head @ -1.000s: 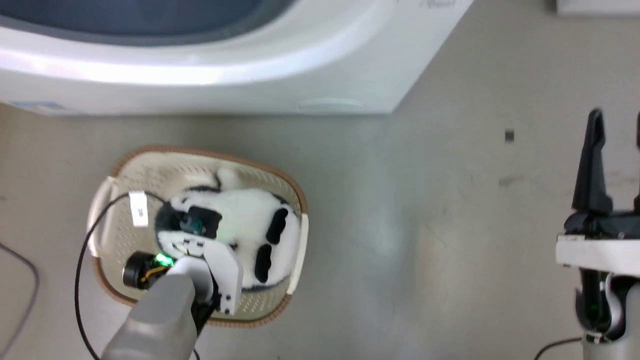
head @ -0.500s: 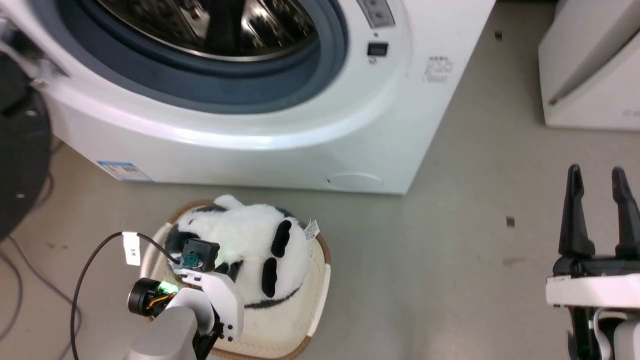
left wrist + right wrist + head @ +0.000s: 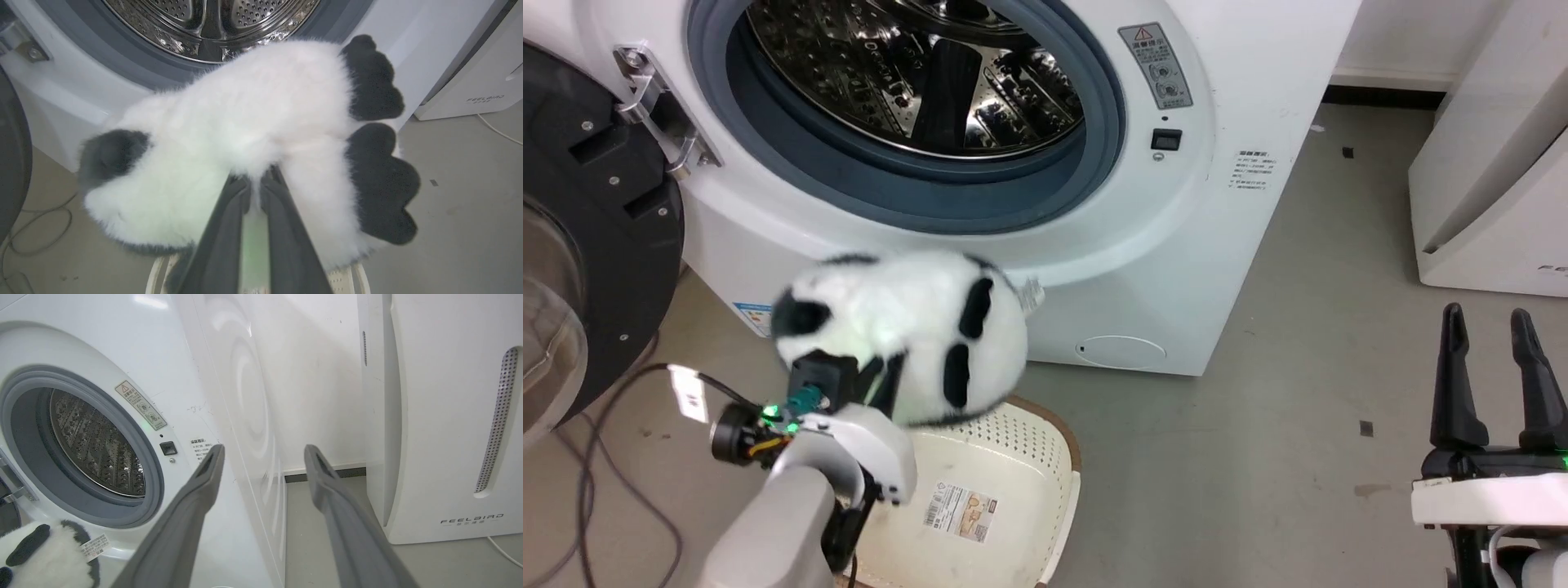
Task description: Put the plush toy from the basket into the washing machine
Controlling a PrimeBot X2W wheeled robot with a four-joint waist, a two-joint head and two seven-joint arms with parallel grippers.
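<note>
At centre left of the head view, the plush toy [image 3: 898, 335] hangs above the basket [image 3: 1021, 449], level with the lower front of the washing machine [image 3: 1225, 245] and just under its porthole. The left gripper [image 3: 255, 183] has it: in the left wrist view both fingers are drawn nearly together, with a pinch of white fur between them. At lower right, well apart from all this, the right gripper [image 3: 1487, 314] holds nothing, its fingers spread.

I judge the pick done and the carry in hand. The next move calls for raising the toy over the grey gasket [image 3: 1045, 188], pushing it forward into the steel drum [image 3: 915, 73], and only then letting go. The black door [image 3: 596, 245] stands open at the left edge and looks out of the way.

The left fingertips are buried in fur, so how deep the hold goes cannot be told. The toy's face is not distinguishable. The basket's near end and most of the door are cut off by the frame.
</note>
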